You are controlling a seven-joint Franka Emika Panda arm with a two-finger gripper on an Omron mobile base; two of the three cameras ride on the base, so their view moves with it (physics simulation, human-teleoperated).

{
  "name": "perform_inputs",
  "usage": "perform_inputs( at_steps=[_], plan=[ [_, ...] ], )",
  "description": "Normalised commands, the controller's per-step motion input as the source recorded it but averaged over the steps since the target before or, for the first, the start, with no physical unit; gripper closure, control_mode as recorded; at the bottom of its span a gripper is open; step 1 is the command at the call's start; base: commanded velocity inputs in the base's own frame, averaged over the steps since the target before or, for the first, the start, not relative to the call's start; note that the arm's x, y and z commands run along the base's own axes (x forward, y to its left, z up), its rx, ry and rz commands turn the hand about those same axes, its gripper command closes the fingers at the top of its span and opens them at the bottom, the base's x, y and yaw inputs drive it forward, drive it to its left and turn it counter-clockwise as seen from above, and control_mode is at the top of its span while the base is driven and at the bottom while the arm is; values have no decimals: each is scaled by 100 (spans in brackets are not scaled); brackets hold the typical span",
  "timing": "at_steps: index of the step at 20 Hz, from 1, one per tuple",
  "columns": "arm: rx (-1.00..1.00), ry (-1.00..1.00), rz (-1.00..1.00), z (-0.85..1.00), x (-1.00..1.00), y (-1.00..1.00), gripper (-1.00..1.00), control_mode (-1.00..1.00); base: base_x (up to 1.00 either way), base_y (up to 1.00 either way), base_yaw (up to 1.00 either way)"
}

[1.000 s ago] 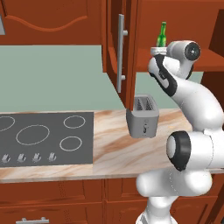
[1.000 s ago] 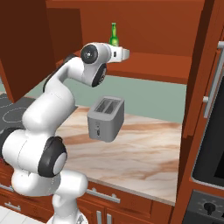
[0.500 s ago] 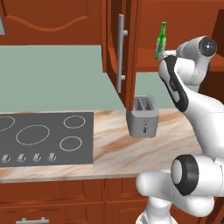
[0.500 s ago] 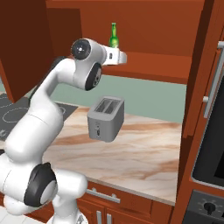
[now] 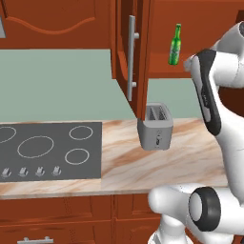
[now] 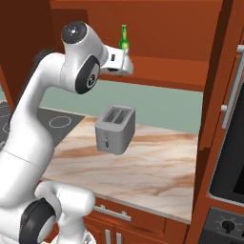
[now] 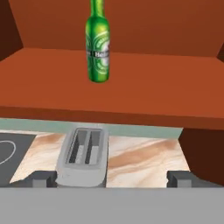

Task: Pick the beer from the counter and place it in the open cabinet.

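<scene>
1. Kitchen wall cabinet point(image 7: 131, 96) is standing open, its reddish shelf facing the pincer point(image 7: 112, 178), whose tips are spread wide and holding nothing.
2. Ahead and above it, well apart, the beer point(image 7: 98, 46) is standing upright on that shelf.
3. Below, a toaster point(image 7: 83, 156) is sitting on the marble top point(image 6: 157, 167).

The toaster point(image 5: 155, 127) is seen from 2 rear sides and, seemingly nearer, from the hand, facing the open cabinet point(image 7: 131, 87).
</scene>
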Motion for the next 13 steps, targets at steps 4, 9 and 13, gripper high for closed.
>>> perform_inputs(
  at_steps=[4, 9, 13],
  plan=[
    [11, 3, 0, -2, -100, 7, -100, -100, 0, 0, 0],
    [10, 0, 0, -1, -100, 13, -100, -100, 0, 0, 0],
    [9, 5, 0, 0, -100, 16, -100, -100, 0, 0, 0]
  ],
)
